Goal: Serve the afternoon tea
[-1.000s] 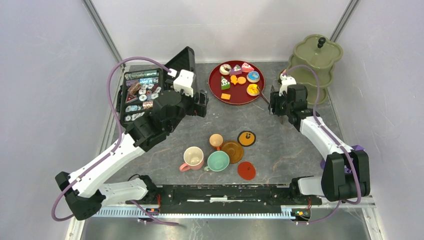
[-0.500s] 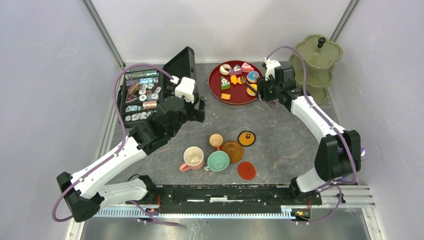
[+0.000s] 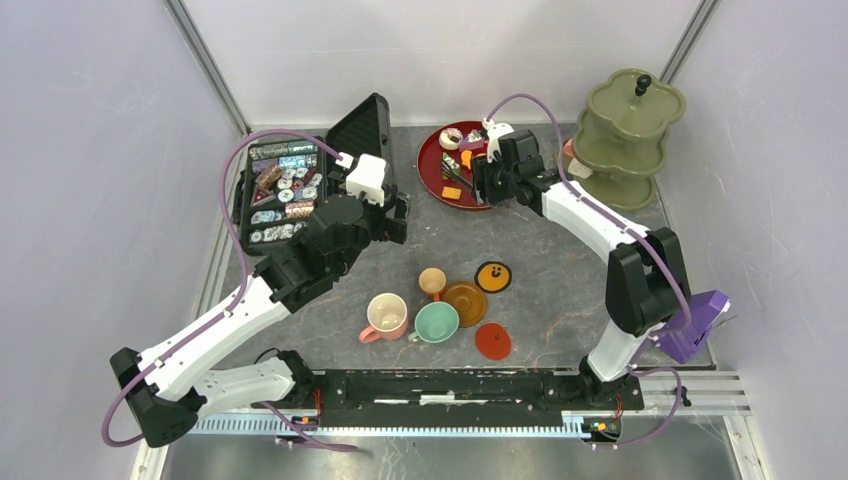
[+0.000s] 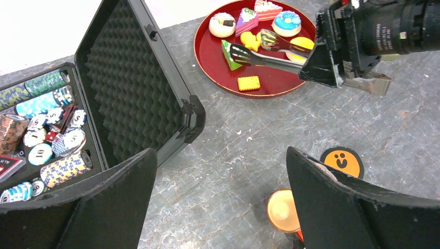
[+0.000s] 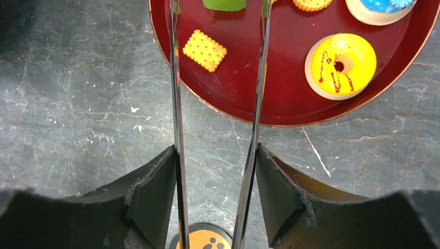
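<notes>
The toy pastries lie on a red plate (image 3: 428,170) at the back: a yellow donut (image 5: 340,65), an orange biscuit (image 5: 205,50), a green cake slice (image 5: 223,4) and others. My right gripper (image 3: 487,175) is part open, holding the thin metal tongs (image 5: 176,104). The tongs' two arms stand apart and reach over the plate near the green slice (image 4: 228,52). The pink cup (image 3: 386,315), mint cup (image 3: 437,322) and small orange cup (image 3: 432,281) stand mid-table with round saucers (image 3: 465,302). My left gripper (image 3: 398,215) is open and empty above the table.
An open black case (image 3: 285,185) of poker chips sits at the back left, its lid raised. A green tiered stand (image 3: 625,135) is at the back right. An orange smiley saucer (image 3: 493,276) and a red saucer (image 3: 492,340) lie near the cups.
My right arm has swung left from beside the green stand to over the red plate, carrying the tongs. The left arm has barely moved.
</notes>
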Motion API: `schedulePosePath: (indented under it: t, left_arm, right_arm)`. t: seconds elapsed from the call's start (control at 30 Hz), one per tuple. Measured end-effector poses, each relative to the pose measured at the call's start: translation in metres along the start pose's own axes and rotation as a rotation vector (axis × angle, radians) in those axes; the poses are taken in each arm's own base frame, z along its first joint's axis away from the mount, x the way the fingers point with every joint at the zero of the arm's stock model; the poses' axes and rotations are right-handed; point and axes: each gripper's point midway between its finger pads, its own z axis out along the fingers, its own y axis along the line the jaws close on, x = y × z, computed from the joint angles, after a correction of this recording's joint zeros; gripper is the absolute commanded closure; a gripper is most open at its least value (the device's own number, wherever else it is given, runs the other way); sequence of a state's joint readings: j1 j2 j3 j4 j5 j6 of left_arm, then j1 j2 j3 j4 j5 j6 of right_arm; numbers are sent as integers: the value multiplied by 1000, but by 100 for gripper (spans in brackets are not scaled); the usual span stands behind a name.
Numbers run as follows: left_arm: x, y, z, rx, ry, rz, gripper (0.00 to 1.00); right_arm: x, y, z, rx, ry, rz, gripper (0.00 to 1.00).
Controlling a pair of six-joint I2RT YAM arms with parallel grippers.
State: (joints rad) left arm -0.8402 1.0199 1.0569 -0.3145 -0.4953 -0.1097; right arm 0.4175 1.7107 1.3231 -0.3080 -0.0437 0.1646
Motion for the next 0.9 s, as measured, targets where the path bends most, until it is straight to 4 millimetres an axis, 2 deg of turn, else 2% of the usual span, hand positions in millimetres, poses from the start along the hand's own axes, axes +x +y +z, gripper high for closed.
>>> schedulePosePath:
  t: [0.47, 0.9]
  left_arm:
    - [0, -1, 0, 4, -2, -1, 0]
    - [-1, -1, 0, 4, -2, -1, 0]
  right_arm:
    - [-13, 2, 30, 32, -5, -6, 39]
    - [-8, 17, 47, 38, 18, -43, 39]
